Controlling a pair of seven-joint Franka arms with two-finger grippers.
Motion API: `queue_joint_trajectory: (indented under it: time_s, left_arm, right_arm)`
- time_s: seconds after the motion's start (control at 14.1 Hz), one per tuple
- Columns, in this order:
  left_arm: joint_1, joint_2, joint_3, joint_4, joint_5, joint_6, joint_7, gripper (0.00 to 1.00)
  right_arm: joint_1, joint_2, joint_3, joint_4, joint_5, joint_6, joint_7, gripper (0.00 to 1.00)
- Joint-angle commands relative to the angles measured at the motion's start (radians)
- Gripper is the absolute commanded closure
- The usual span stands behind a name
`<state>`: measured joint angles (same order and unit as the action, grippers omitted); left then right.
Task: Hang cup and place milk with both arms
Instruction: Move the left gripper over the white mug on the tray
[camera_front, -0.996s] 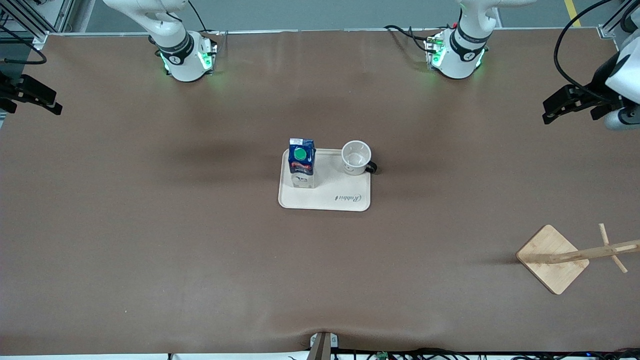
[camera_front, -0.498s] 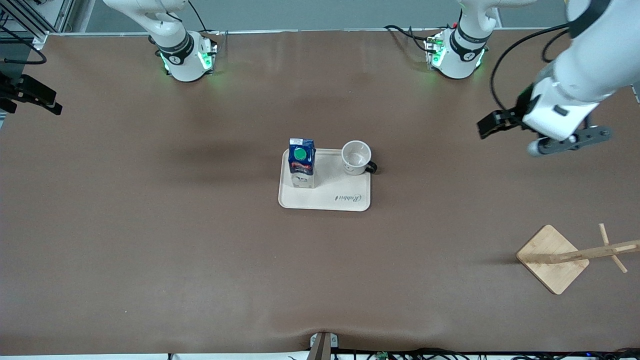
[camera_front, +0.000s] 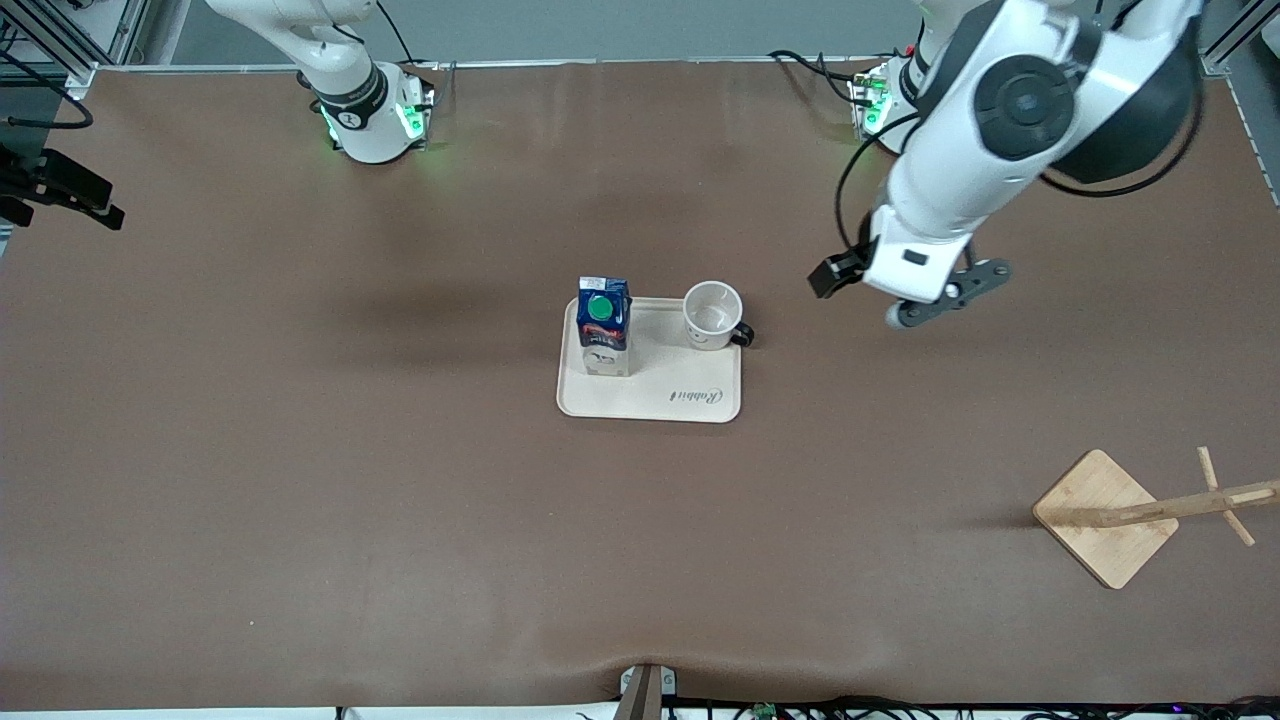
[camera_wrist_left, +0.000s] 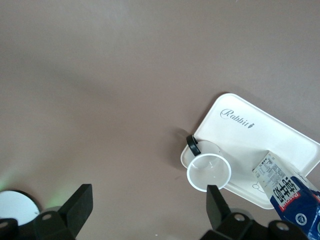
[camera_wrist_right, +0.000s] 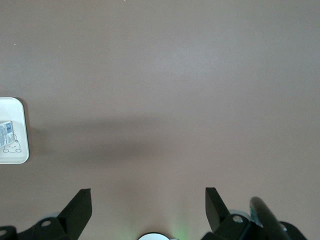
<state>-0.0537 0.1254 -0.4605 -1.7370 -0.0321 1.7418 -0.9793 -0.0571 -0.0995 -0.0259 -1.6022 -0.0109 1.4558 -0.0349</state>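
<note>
From the front view I see the cup (camera_front: 713, 314) and the milk (camera_front: 603, 325) standing upright on the cream tray (camera_front: 650, 400) at mid-table, the cup toward the left arm's end with its black handle pointing that way. My left gripper (camera_front: 838, 275) hangs over bare mat just beside that end of the tray, clearly the closer tool; the right gripper (camera_front: 60, 190) waits at the table's edge. The wooden rack (camera_front: 1105, 515) sits nearer the camera. In the left wrist view my fingers (camera_wrist_left: 80, 202) are spread wide, holding nothing, the cup ahead of the right-hand finger's tip. In the right wrist view the fingers (camera_wrist_right: 82, 202) are parted too, over bare mat, with only the tray's end and part of the milk showing at the left edge.
</note>
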Motion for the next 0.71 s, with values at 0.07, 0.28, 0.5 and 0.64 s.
queue_joint_trajectory:
  time_s: [0.07, 0.28, 0.5, 0.64]
  left_arm:
    - [0.012, -0.026, -0.092, -0.165, -0.003, 0.154, -0.175, 0.0]
    - [0.012, -0.024, -0.161, -0.295, -0.002, 0.301, -0.321, 0.0]
    - [-0.024, 0.003, -0.178, -0.396, 0.0, 0.456, -0.458, 0.0]
    - [-0.035, 0.039, -0.178, -0.423, 0.0, 0.531, -0.522, 0.0]
  right_arm:
    - [-0.01, -0.003, 0.004, 0.007, -0.001, -0.008, -0.002, 0.0]
    - [-0.009, -0.002, 0.004, 0.007, -0.001, -0.008, -0.002, 0.0]
    - [-0.009, -0.002, 0.004, 0.007, -0.001, -0.006, -0.002, 0.0]
    - [-0.009, -0.002, 0.004, 0.007, -0.001, -0.006, -0.002, 0.0]
